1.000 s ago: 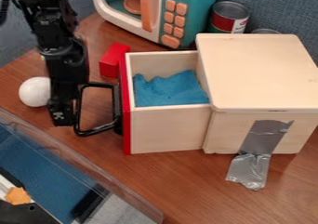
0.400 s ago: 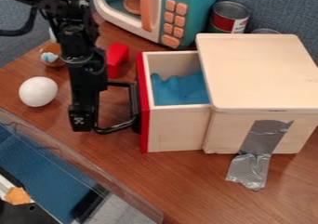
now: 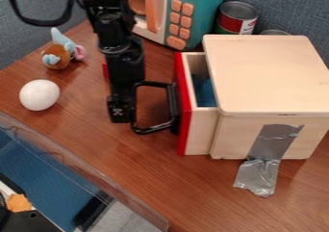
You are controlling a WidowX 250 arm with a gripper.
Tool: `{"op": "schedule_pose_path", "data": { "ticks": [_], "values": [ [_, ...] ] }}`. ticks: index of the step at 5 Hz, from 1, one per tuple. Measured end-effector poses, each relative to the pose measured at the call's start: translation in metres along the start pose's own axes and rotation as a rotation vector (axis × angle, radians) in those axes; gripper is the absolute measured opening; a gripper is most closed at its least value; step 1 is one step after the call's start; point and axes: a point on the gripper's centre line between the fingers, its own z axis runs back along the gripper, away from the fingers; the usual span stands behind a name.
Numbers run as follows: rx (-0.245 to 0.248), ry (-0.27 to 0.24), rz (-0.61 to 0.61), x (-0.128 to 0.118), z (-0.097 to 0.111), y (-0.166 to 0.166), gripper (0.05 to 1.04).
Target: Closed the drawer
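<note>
The black gripper [image 3: 120, 106] hangs down at the left of the wooden box [image 3: 270, 77], its lower end against the outer bar of the drawer's black handle [image 3: 153, 129]. Whether its fingers are apart cannot be made out. The drawer [image 3: 199, 125], with a red front [image 3: 185, 106], sticks out of the box's left side by a short stretch. A strip of blue cloth [image 3: 204, 90] shows inside it, the rest being under the box top.
A white ball [image 3: 39, 95] and a plush toy [image 3: 57, 55] lie to the left. A red block [image 3: 105, 70] is partly behind the arm. A toy microwave [image 3: 193, 14] and a can [image 3: 237, 18] stand behind. Silver tape [image 3: 266, 151] holds the box's front to the table.
The gripper has moved right, and the drawer has slid right with it, further into the box. The plush toy has come out from behind the arm, which now covers most of the red block.
</note>
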Motion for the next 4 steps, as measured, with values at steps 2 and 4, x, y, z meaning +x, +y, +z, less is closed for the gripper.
{"op": "schedule_pose_path", "data": {
  "ticks": [2,4],
  "values": [
    [0.008,0.018,-0.043,0.032,-0.018,0.005,0.999],
    [0.037,0.029,-0.059,0.041,-0.026,0.007,0.999]
  ]
}}
